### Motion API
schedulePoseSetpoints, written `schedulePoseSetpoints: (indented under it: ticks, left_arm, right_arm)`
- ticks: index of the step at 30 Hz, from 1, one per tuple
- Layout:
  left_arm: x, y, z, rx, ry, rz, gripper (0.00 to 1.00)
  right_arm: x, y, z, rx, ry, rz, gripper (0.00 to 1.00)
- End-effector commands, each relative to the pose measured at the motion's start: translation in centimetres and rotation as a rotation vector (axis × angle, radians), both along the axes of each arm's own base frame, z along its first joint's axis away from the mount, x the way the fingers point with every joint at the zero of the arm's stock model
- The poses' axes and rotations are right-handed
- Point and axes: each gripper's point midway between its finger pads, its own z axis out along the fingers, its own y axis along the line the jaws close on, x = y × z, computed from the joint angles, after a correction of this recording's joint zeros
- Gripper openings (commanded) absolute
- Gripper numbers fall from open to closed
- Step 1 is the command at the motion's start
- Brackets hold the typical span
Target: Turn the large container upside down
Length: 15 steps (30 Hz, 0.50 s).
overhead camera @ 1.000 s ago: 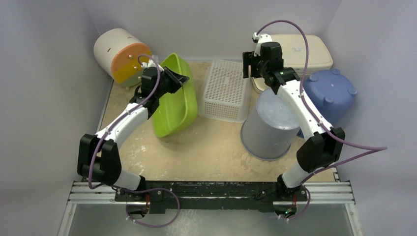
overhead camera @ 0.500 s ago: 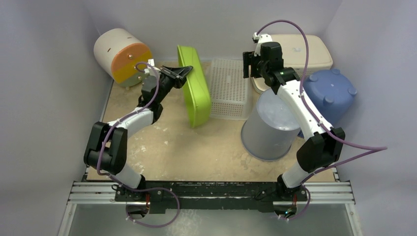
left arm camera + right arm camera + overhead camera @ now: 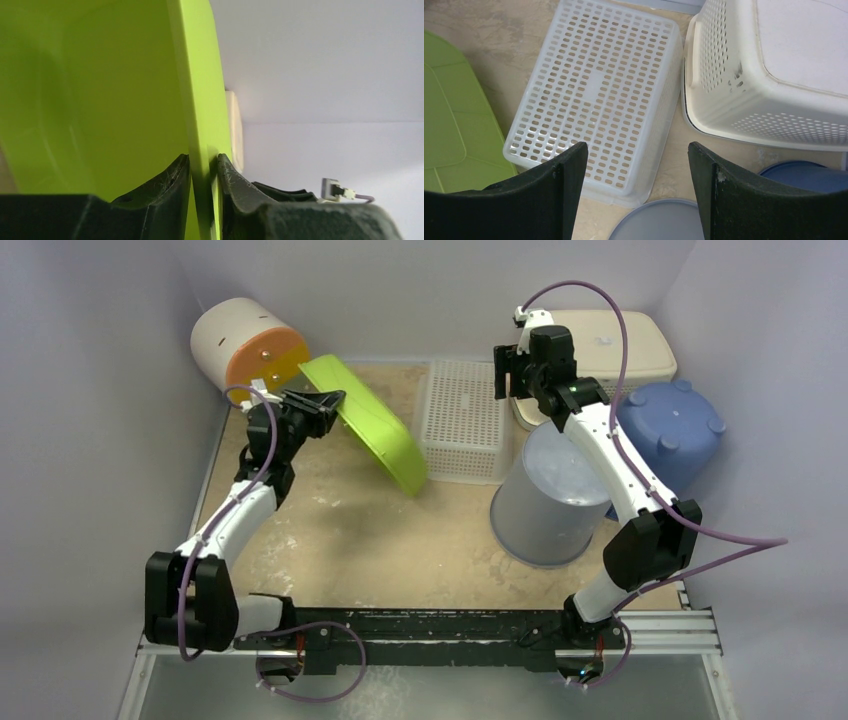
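At the upper left of the overhead view, the left gripper (image 3: 325,403) pinches the raised rim of the green container (image 3: 375,435), its fingers (image 3: 175,177) pressed to either side of that thin edge (the wrist view shows it plainly). The container slopes away toward the frame's centre, on its side, its low end just beside the white mesh basket (image 3: 462,420). At upper right, the right gripper (image 3: 505,370) hangs spread over the basket, holding nothing.

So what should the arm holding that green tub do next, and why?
Probably tip it over, lower the rim to the table and let go. The left gripper pinches the rim of the green tub, and the tub is already tipped onto its side, underside facing the white basket, but it still needs tipping over.
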Motion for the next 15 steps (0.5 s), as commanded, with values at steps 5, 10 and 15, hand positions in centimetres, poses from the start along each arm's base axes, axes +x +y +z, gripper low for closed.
schedulePoseSetpoints:
  ticks: [5,10,15]
  left_arm:
    - [-4.0,3.8,-11.0,0.287,0.342,0.045,0.24]
    - [-6.4,5.4,-14.1,0.406,0.462,0.053,0.24]
    - [-9.1,7.1,-16.6,0.516,0.578,0.068,0.24]
  right_arm:
    - [-0.1,0.0,2.0,0.02,-0.055,0.007,0.75]
    - [-0.2,0.1,1.6,0.027,-0.047,0.013,0.75]
    - [-0.2,0.2,1.3,0.034,-0.043,0.013,0.75]
